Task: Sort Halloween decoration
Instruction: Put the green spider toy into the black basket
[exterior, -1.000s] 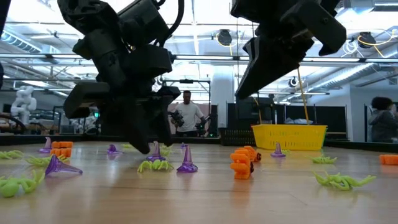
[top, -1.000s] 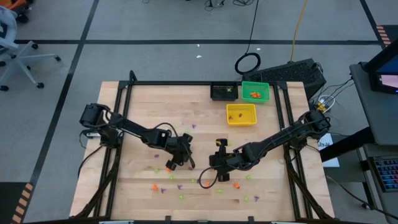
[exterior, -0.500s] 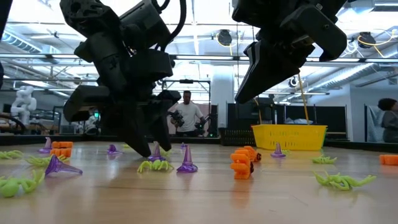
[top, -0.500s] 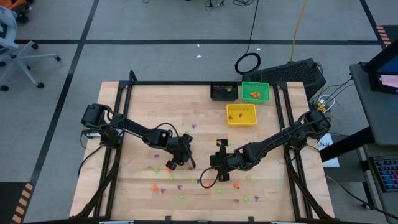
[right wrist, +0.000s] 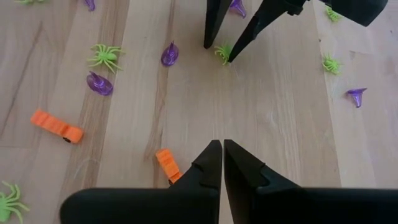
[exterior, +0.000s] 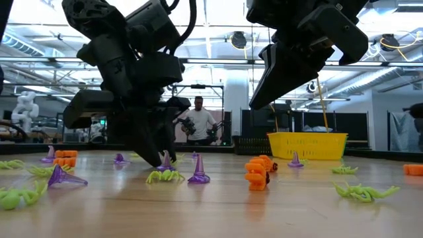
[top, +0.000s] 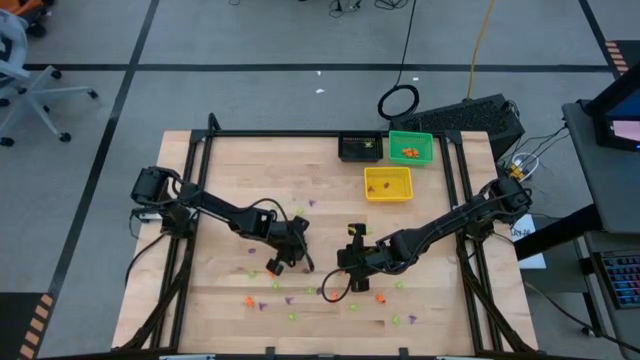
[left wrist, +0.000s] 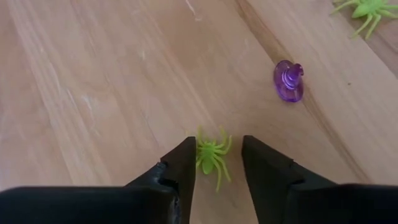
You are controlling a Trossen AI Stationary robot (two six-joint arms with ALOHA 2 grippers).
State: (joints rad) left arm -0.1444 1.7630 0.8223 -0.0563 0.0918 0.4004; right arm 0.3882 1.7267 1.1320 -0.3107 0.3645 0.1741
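While our left gripper (left wrist: 216, 163) stands low over the table (top: 225, 165) a little left of centre in the high view, its two fingers straddle a light-green spider (left wrist: 211, 157), still partly apart and not yet pressing it, so we hold nothing there. Just beyond that spider in the left wrist view lies a purple witch hat (left wrist: 288, 80), and another green spider (left wrist: 367, 9) sits at the upper right corner of that frame. Our right gripper (right wrist: 222, 149) hangs near the middle of the high view with its fingers pressed together and empty; an orange trinket (right wrist: 166, 163) lies just beside it at lower left in the right wrist view, and a second orange piece (right wrist: 56, 126) lies at the far left. Across the lower half of the high view, small orange, purple and green pieces are scattered, while the black bin (top: 360, 149), green bin (top: 411, 148) and yellow bin (top: 388, 184) sit toward the upper right.
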